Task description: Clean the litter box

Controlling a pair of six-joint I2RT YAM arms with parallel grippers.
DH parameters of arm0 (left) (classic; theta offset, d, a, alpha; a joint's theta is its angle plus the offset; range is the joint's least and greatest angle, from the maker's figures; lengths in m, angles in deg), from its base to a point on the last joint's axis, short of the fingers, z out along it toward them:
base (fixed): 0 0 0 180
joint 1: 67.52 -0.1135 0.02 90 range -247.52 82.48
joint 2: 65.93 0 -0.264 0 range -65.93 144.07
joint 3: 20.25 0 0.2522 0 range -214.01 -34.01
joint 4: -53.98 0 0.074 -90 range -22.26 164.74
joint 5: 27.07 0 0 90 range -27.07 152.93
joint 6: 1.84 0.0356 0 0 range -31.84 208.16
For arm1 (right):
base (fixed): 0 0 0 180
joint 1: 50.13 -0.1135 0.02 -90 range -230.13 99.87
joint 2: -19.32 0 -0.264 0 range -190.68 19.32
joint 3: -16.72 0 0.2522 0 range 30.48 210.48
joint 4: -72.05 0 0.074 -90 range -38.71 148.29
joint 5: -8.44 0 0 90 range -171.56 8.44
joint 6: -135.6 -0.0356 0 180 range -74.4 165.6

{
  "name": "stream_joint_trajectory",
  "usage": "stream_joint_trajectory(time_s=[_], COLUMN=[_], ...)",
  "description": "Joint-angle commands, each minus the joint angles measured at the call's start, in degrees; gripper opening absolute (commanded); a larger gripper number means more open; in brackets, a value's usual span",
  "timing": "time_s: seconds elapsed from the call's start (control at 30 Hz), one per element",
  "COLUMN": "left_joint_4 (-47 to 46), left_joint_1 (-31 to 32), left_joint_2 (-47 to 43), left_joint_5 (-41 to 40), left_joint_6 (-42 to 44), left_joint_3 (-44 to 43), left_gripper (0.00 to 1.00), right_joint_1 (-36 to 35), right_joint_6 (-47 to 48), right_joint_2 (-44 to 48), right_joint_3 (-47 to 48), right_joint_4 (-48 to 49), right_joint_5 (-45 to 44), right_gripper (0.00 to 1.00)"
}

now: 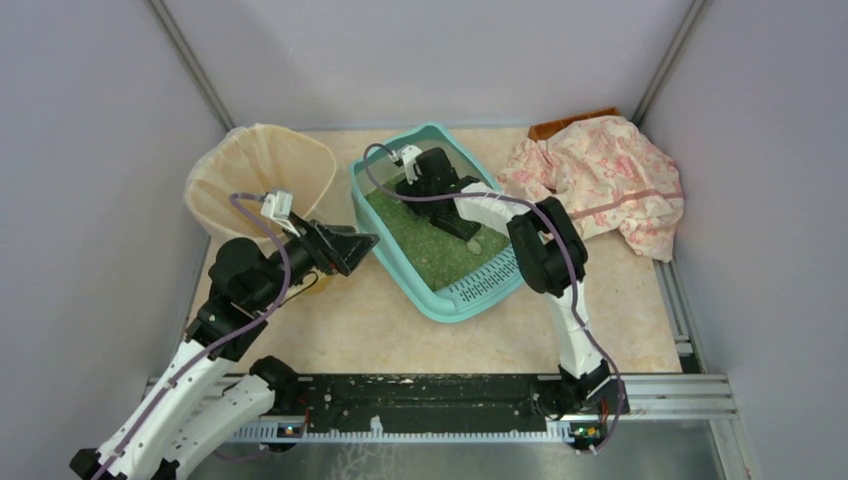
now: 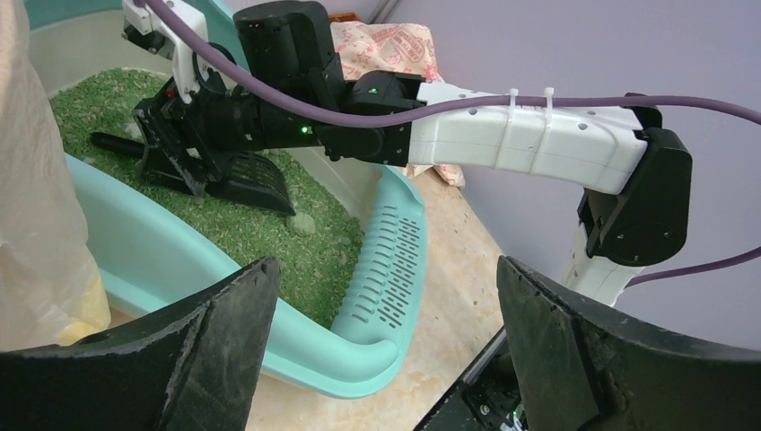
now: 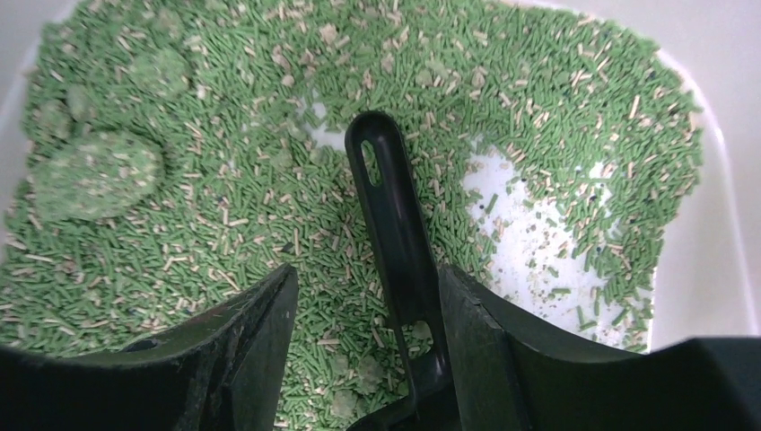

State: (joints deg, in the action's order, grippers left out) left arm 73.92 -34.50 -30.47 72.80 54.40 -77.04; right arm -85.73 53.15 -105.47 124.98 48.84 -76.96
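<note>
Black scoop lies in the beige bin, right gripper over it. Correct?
No. The scoop lies in the litter box, on the green granules, not in the bin; the right gripper is over it. The right wrist view shows it.

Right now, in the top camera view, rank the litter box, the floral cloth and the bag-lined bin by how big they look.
1. litter box and floral cloth: too alike to split.
2. bag-lined bin: smallest, partly behind the left arm.

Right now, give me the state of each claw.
Left claw: open, empty.
Right claw: open around the scoop handle, not clamped.
</note>
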Motion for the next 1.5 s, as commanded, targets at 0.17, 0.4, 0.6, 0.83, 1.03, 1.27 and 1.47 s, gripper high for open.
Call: stream_joint_trajectory(time_s=[0.17,0.4,0.6,0.83,1.03,1.27,1.47], left_joint_4=[0.2,1.4,2.3,3.8,4.1,3.0,-1.9], left_joint_1=[0.2,0.1,0.1,0.1,0.2,0.1,0.1], left_joint_2=[-2.3,-3.8,-5.6,-7.0,-7.7,-7.9,-6.1], left_joint_5=[-1.2,-2.0,-2.7,-3.4,-3.5,-2.9,-0.1], left_joint_6=[0.5,1.4,1.7,2.6,2.9,2.4,1.2], left_joint_3=[0.6,0.6,0.9,0.4,0.6,1.5,2.6], left_gripper=[0.96,0.96,0.96,0.96,0.96,0.96,0.96], right_joint_1=[-0.1,-0.1,0.0,0.3,0.2,0.3,2.7], right_joint_6=[-1.4,-1.7,-2.2,-3.2,-2.9,-2.9,-9.3], right_joint_2=[-1.8,-4.2,-4.3,1.7,9.1,15.3,18.8], right_joint_3=[0.6,4.7,4.5,0.2,-3.7,-5.1,-6.4], right_joint_4=[-0.9,-6.5,-7.5,-1.7,3.8,6.2,10.7], right_joint_5=[-1.4,-4.3,-9.8,-13.2,-13.4,-11.3,-1.6], right_gripper=[0.57,0.4,0.15,0.0,0.0,0.0,0.0])
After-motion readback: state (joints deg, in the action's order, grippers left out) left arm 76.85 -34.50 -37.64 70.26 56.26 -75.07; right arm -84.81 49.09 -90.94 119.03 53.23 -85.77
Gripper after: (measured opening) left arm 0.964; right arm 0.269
